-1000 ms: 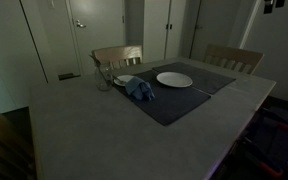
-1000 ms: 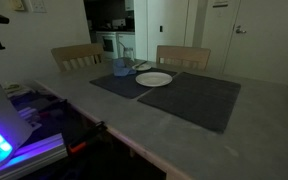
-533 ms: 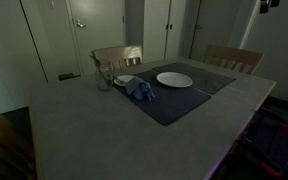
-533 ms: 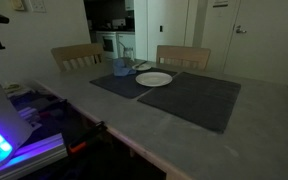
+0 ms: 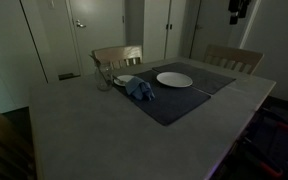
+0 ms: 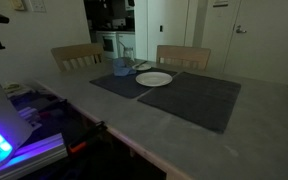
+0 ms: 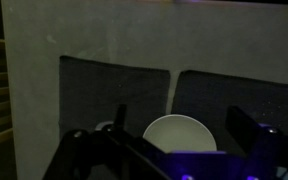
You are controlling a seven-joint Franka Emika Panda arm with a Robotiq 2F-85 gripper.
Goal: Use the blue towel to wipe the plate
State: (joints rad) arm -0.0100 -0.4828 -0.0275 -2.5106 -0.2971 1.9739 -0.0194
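Three things lie on the dark mat (image 5: 179,105) toward the far edge of the surface (image 5: 74,135): blue towel (image 5: 139,90) crumpled, plate (image 5: 174,79) just right of it, small plate behind the towel. High at right hangs the pincer (image 5: 239,10), fingers (image 7: 119,120) apart in the wrist view. A low grab could pinch mat with towel and drag the plate. Since the earlier frame the pincer has swung leftward

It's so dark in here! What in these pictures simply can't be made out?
Gripper: nearly all cut off by the top edge in an exterior view.
Plate: lower part hidden behind the gripper's dark body in the wrist view.
Blue towel: folds lost in the dimness in the second exterior view.
Glass: too dim and small to tell if it holds anything.
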